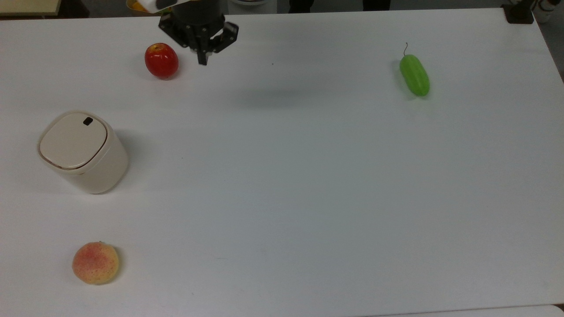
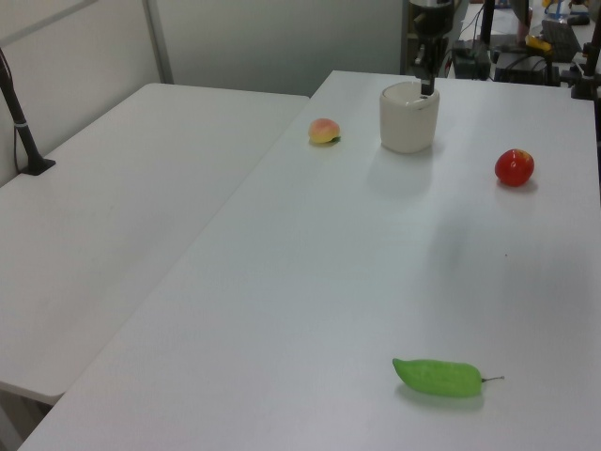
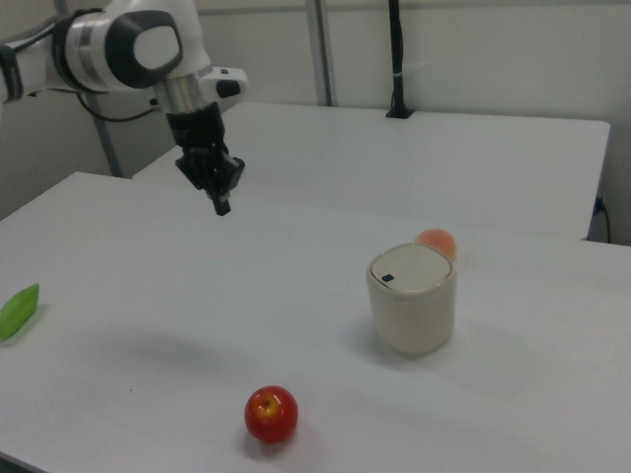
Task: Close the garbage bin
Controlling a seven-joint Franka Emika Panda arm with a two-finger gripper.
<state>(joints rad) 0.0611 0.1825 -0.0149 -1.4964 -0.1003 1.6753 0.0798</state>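
The cream garbage bin (image 1: pixel 83 152) (image 2: pixel 408 117) (image 3: pixel 411 299) stands on the white table at the top view's left, its flat lid lying down on the rim, a small black button (image 1: pixel 88 121) near the lid's edge. My gripper (image 1: pixel 202 60) (image 2: pixel 427 86) (image 3: pixel 221 205) hangs high above the table, well away from the bin, at the top view's upper middle and to the right of the red apple. Its fingers are pressed together with nothing between them.
A red apple (image 1: pixel 161 60) (image 3: pixel 271 414) lies near the table's far edge in the top view. A peach (image 1: pixel 95 263) (image 2: pixel 324 132) sits at the top view's lower left. A green cucumber (image 1: pixel 414 75) (image 2: pixel 438 377) lies at the top view's upper right.
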